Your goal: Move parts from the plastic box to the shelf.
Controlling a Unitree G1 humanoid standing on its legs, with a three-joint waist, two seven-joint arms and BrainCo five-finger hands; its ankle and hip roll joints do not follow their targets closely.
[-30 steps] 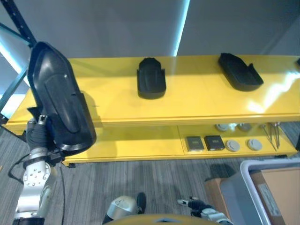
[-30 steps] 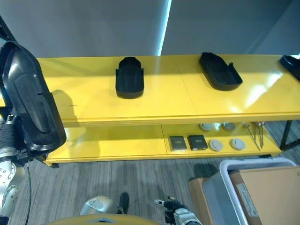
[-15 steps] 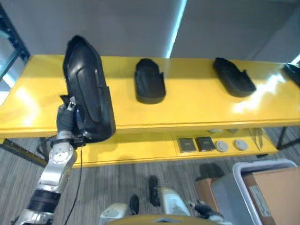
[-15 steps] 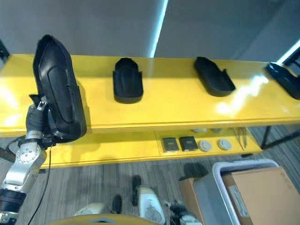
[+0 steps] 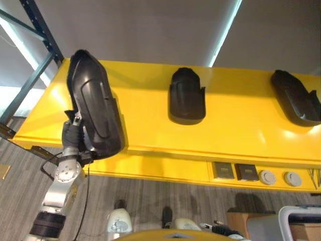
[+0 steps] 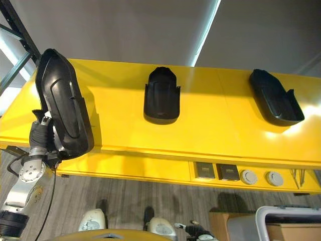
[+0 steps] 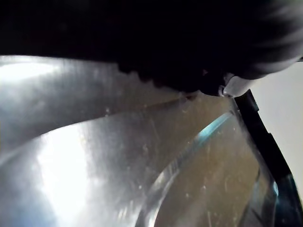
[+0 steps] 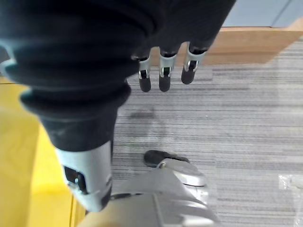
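Observation:
My left hand (image 5: 73, 138) is shut on the lower end of a large black moulded part (image 5: 95, 113). It holds the part upright at the front edge of the yellow shelf (image 5: 145, 115), near the shelf's left end. The part's glossy surface (image 7: 118, 161) lies very close in the left wrist view. Two more black parts lie on the shelf top, one in the middle (image 5: 186, 95) and one at the right (image 5: 296, 98). My right hand (image 8: 163, 71) hangs low over the carpet with its fingers straight and nothing in it.
The grey plastic box (image 6: 286, 216) shows its rim at the bottom right, beside a cardboard box (image 6: 220, 222). On the lower shelf lie two dark square pieces (image 5: 224, 170) and round discs (image 5: 267, 176). A blue rack upright (image 5: 40, 30) stands at the far left.
My left hand has brought the black part down and in from left of the shelf to its front edge. The view has swung left, so the shelf parts and box sit further right.

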